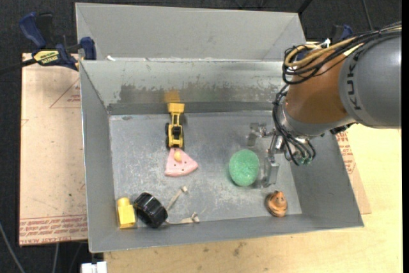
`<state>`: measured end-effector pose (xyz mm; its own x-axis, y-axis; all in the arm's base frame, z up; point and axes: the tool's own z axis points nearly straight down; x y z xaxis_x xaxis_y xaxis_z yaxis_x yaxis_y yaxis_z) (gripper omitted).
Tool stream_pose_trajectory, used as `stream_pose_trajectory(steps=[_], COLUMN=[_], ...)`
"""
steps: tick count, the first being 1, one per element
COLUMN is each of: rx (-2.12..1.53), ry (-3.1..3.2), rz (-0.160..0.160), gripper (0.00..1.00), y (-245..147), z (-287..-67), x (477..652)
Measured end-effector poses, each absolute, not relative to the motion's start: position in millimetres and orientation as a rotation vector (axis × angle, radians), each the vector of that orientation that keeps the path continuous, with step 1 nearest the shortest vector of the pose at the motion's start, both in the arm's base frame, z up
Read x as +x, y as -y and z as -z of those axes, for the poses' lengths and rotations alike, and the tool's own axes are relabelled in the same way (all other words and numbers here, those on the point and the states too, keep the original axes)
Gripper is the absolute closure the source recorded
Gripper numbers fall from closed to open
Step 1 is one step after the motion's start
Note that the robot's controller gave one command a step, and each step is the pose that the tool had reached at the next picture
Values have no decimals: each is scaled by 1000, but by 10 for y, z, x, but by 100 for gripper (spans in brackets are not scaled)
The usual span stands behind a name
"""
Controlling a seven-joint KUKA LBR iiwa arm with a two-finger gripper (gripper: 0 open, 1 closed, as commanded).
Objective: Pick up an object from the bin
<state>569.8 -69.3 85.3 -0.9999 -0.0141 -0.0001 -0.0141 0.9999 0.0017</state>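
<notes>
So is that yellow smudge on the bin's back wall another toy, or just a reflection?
Camera view: it looks like a reflection, since it sits right above the yellow toy digger on the shiny metal back wall of the bin. Camera view: the light is soft and even, so the green ball next to the gripper throws hardly any shadow on the floor.

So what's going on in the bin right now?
The arm is reaching in from the right, with its pincer low in the bin, right beside the right edge of a green round lump. Whether it has a grip on the lump cannot be told. A small brown thing lies just in front of the pincer. Further left lie a pink wedge, a yellow toy digger and a black and yellow piece, all untouched.
</notes>
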Motion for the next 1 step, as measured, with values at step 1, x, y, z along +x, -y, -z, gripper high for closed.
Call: stream_pose_trajectory(steps=[1], rx=[25], ry=[-3143], rz=[-3], gripper=[0], y=[659], z=[-802], x=[5589])
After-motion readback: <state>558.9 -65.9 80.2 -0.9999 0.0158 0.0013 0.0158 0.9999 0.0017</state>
